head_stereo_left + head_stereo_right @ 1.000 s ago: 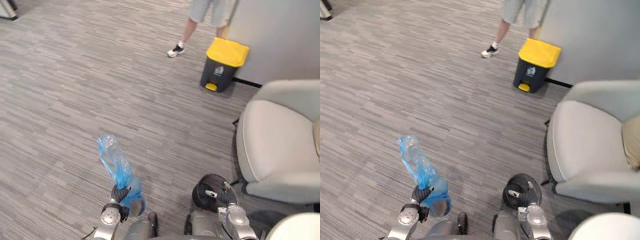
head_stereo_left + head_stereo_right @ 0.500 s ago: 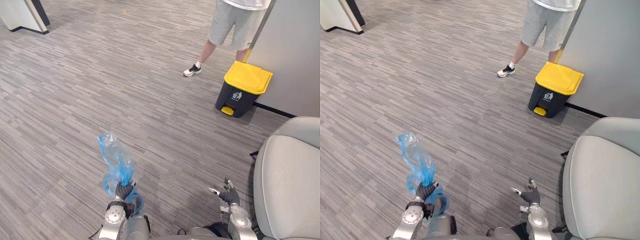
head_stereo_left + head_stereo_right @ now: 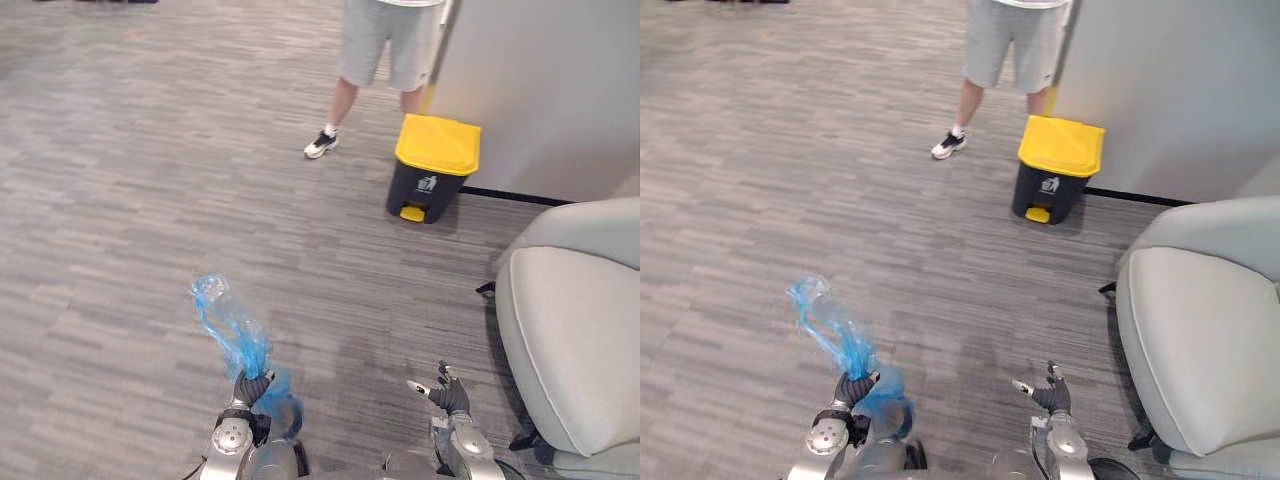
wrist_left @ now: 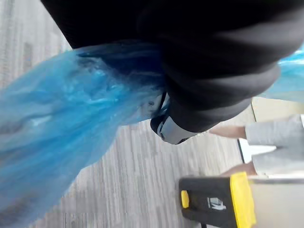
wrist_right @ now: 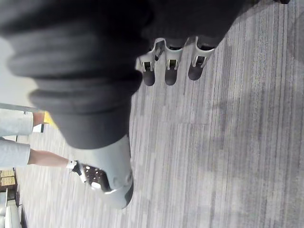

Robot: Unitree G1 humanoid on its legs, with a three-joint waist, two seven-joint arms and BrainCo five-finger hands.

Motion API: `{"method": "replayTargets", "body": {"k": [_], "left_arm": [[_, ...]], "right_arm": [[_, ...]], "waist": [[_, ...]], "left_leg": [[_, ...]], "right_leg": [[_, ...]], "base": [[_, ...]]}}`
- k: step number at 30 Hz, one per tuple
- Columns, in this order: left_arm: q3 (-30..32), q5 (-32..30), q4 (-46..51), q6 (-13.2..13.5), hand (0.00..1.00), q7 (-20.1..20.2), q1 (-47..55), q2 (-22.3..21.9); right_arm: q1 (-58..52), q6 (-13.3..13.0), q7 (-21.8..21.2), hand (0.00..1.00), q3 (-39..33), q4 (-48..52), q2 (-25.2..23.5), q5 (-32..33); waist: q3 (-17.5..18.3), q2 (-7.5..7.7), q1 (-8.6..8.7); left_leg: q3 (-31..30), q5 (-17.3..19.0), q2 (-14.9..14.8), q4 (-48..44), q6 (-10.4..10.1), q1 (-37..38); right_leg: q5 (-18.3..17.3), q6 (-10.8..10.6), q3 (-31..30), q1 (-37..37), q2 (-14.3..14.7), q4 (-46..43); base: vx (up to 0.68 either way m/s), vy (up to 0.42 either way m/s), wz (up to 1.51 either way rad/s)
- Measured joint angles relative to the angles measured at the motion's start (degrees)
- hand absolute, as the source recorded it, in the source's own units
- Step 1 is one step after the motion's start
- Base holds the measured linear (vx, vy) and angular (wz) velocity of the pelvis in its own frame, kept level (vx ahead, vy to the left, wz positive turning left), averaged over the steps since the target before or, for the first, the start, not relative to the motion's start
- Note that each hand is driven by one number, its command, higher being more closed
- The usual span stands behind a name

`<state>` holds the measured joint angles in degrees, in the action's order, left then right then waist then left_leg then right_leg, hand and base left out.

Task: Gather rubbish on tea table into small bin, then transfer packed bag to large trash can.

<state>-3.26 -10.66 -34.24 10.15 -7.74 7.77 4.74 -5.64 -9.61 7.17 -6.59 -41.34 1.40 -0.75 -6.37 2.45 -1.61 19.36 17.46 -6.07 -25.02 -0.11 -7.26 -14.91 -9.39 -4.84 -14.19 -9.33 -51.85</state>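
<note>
Gripping the blue bag by its gathered middle, the left hand sits low at the near edge with its fingers curled tight round the plastic. The right hand is beside it, fingers loose and spread, holding nothing.

The step in hand looks like the carry to the big bin. To do it well, the fist should stay firm on the thin plastic and the bag should ride clear of the body. The empty hand is free for the lid.

The bag is thin, see-through blue film, crumpled and twisted. One loose end stands up above the fist and flares at the top, and a rounder bulge hangs just below it. How much rubbish is inside is hard to judge from here.

Ahead lies open grey floor, with a pale armchair close on the right. Farther off, the dark bin stands against the wall with its yellow lid down. A person stands just beside it, so the approach wants some room.
</note>
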Motion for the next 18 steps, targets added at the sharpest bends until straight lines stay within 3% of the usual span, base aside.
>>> {"method": "replayTargets", "body": {"k": [1,3,4,5,6,7,8,9,10,12,13,14,16,17,18], "left_arm": [[-0.12,0.03,0.06,0.01,1.0,-0.02,-0.02,0.05],[-0.12,0.18,-0.05,-0.05,1.0,-0.01,-0.25,0.08],[-0.02,0.35,-0.16,-0.16,1.0,-0.03,-0.42,0.23],[-0.01,0.72,-1.26,-0.22,1.0,-0.06,-1.33,0.82],[0.02,1.02,-2.22,-0.23,1.0,-0.06,-1.91,1.36],[0.17,1.02,-3.62,-0.28,1.0,-0.05,-2.5,2.39],[0.43,1.04,-5.82,-0.5,1.0,-0.07,-3.48,1.75],[0.65,1.02,-6.41,-0.48,1.0,-0.05,-3.78,2.04],[0.69,1.0,-6.77,-0.48,1.0,-0.05,-4.27,1.97],[1.32,1.0,-6.82,-0.74,1.0,0.01,-5.14,0.84],[1.78,1.0,-6.8,-0.76,1.0,0.01,-5.25,0.25],[1.8,1.0,-6.57,-0.73,1.0,0.08,-4.88,-0.42],[1.87,1.04,-5.31,-0.64,1.0,0.14,-3.8,-1.18],[2.03,1.07,-4.11,-0.68,1.0,0.16,-2.96,-1.86],[2.2,1.08,-3.83,-0.68,1.0,0.16,-2.45,-1.86]], "right_arm": [[0.05,0.05,-0.02,0.0,0.52,0.0,0.0,-0.14],[0.97,0.06,-0.11,0.0,0.8,-0.08,0.02,-0.7],[1.24,0.06,-0.1,0.0,0.8,-0.27,0.08,-1.04],[1.92,0.04,-0.02,0.0,0.8,-0.96,0.4,-1.32],[2.18,0.01,0.0,0.0,0.84,-1.52,0.51,-1.62],[2.71,0.04,-0.01,0.0,1.01,-3.11,0.76,-1.69],[3.6,0.21,0.02,0.0,0.94,-5.45,2.2,-2.06],[5.17,0.53,0.1,0.0,0.63,-6.54,3.24,-2.14],[5.51,0.68,0.1,0.0,0.54,-6.57,3.59,-2.14],[5.12,1.23,0.12,0.0,-0.15,-6.56,4.07,-2.1],[4.16,1.23,0.08,0.0,-0.01,-6.5,3.88,-2.08],[3.01,1.23,0.1,0.0,0.65,-5.38,3.34,-2.05],[2.54,1.1,0.17,0.0,0.87,-3.52,2.36,-1.93],[3.06,1.07,0.22,0.0,0.85,-2.24,2.15,-1.45],[3.46,1.1,0.21,0.0,0.84,-2.23,1.86,-1.35]], "waist": [[-0.08,-0.13,0.82],[-0.64,-0.45,0.86],[-0.61,-0.39,0.97],[-0.64,-0.33,1.09],[-0.72,-0.04,1.1],[-0.64,0.84,1.48],[-0.83,-0.85,2.11],[-0.99,-2.41,2.2],[-1.23,-2.8,2.35],[-1.91,-3.51,3.12],[-2.21,-3.58,3.38],[-2.28,-3.46,3.5],[-2.69,-2.93,2.5],[-2.65,-3.24,0.77],[-2.69,-3.06,0.35]], "left_leg": [[0.95,0.25,-0.51,0.55,-0.37,1.63],[3.07,1.56,-1.83,2.51,-1.82,5.99],[3.39,1.53,-2.22,3.01,-1.87,6.83],[3.58,1.34,-3.07,4.37,-2.22,8.48],[3.46,1.11,-2.93,5.06,-2.66,9.36],[2.42,0.9,-1.91,5.97,-3.85,10.59],[0.02,1.18,-3.18,6.98,-4.83,11.37],[-2.47,-1.01,-3.77,8.7,-6.55,11.57],[-3.23,-1.89,-3.81,9.18,-7.4,12.27],[-5.77,-4.81,-5.21,3.71,-8.66,12.07],[-7.63,-6.95,-6.55,-3.57,-8.85,10.61],[-9.49,-13.06,-8.54,-15.31,-8.8,6.73],[-9.39,-11.95,-10.98,-27.9,-7.96,1.76],[-8.98,-9.97,-12.15,-35.41,-5.92,-3.98],[-8.42,-8.81,-11.9,-35.71,-5.75,-6.69]], "right_leg": [[-0.9,1.56,2.38,-1.91,0.23,-1.36],[-2.77,4.8,10.58,-7.45,0.43,0.47],[-2.81,5.0,12.42,-8.45,0.62,2.88],[-1.68,6.33,16.08,-10.61,1.68,11.2],[0.07,6.91,16.69,-11.04,2.19,15.5],[8.93,9.82,17.14,-10.55,2.78,21.99],[9.04,11.91,18.01,-8.91,4.33,22.54],[7.52,13.21,18.08,-9.04,5.72,22.88],[6.59,13.18,18.23,-8.99,5.84,22.45],[4.38,13.71,19.51,-5.05,6.36,23.17],[4.02,14.02,20.39,-1.25,7.1,25.1],[3.97,14.09,20.42,3.94,8.22,28.47],[3.25,14.66,18.88,8.29,9.56,31.81],[2.54,15.25,16.02,10.76,10.94,34.04],[2.42,15.08,14.68,12.06,11.16,35.21]], "base": [[0.34,-0.036,-0.28],[0.4,-0.083,-0.46],[0.4,-0.141,-0.32],[0.34,-0.138,-0.11],[0.54,-0.217,-0.01],[0.41,-0.145,0.08],[0.55,-0.202,-0.13],[0.44,-0.167,-0.19],[0.5,-0.211,-0.1],[0.42,-0.188,0.22],[0.37,-0.183,0.14],[0.27,-0.123,0.01],[0.27,-0.077,-0.49],[0.28,-0.008,-0.93],[0.22,0.023,-0.9]]}}
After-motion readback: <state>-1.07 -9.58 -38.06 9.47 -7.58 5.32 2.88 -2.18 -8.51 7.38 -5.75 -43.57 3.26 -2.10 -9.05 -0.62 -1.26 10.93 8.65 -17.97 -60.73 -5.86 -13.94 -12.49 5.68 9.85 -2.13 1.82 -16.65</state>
